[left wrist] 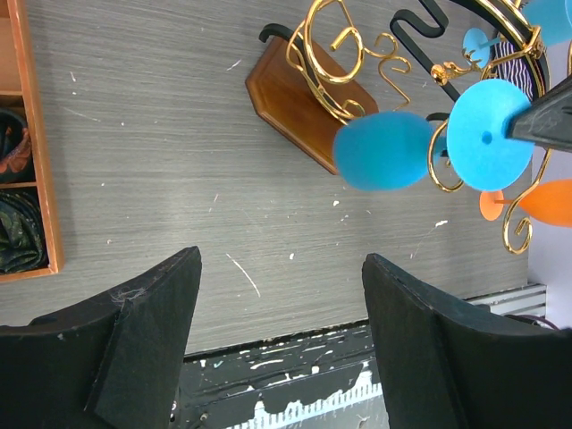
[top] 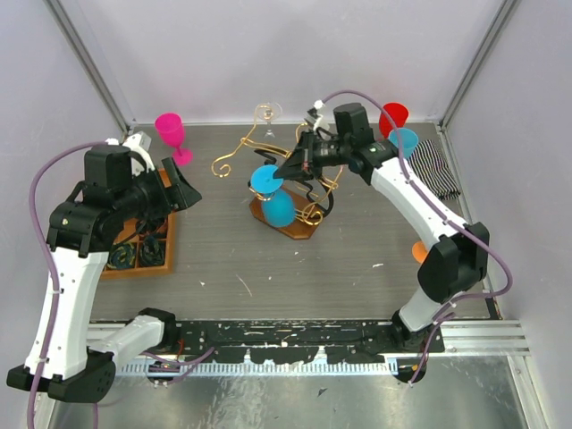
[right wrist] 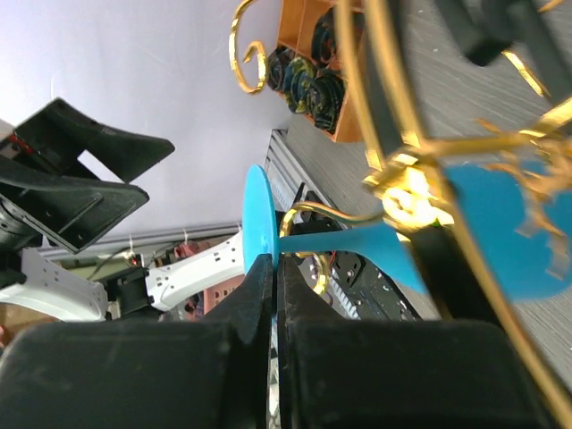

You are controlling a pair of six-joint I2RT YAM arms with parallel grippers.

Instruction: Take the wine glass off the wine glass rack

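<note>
The wine glass rack (top: 308, 192), gold wire on a brown wooden base (left wrist: 290, 89), stands mid-table. A blue wine glass (top: 277, 206) hangs from it bowl down, tilted, its stem (right wrist: 357, 239) lying against a gold wire loop. My right gripper (top: 291, 167) is shut on the edge of the glass's round foot (right wrist: 259, 214), fingertips (right wrist: 264, 273) pinching the disc. In the left wrist view the bowl (left wrist: 386, 150) and foot (left wrist: 487, 134) show beside the rack. My left gripper (left wrist: 281, 268) hovers open left of the rack, holding nothing.
An orange compartment tray (top: 166, 255) lies under my left arm. A pink glass (top: 172, 132) stands at the back left; red (top: 393, 116) and blue (top: 404, 141) glasses and a striped cloth (top: 438, 168) at the back right. An orange glass (top: 418, 251) is by my right arm.
</note>
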